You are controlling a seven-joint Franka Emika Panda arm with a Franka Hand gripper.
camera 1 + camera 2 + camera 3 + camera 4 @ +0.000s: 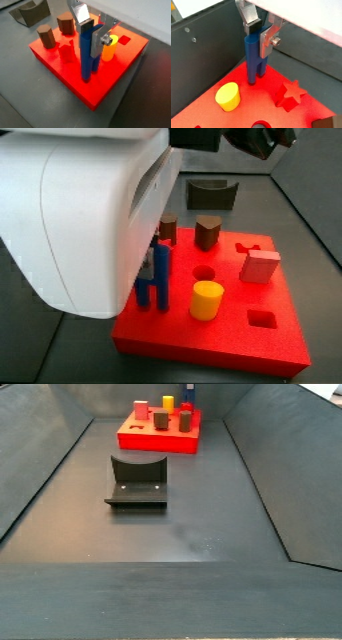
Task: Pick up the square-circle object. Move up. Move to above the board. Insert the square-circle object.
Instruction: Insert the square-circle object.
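We see the gripper (90, 31) low over the board (67, 75), its fingers (271, 36) pinching the top of the square-circle object (87, 55), a tall blue piece that stands upright with its lower end down at the board's red surface near one edge. In both wrist views the silver plates press against opposite faces of the blue piece, and its foot appears to sit in the board, though we cannot tell how deep. Just beside it stands a yellow cylinder (228, 96), and a red star peg (291, 95) rises nearby. Two brown pegs (46, 36) stand further along the board. In a side view we find the blue piece (155, 278) at the board's near left corner, with a pale pink block (259, 266) and a square hole (263, 317) on the opposite side. The fixture (138, 480) stands on the floor, well apart from the board (154, 439), which sits at the far end.
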